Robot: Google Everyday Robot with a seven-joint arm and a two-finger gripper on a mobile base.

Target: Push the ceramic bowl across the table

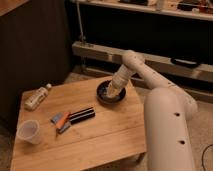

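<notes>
1. Ceramic bowl (110, 93): round, shallow, glossy dark; seen near back edge of bamboo-plank counter (100, 135).
2. Claw (113, 91) is raised over bowl; finger state can't be told.
</notes>
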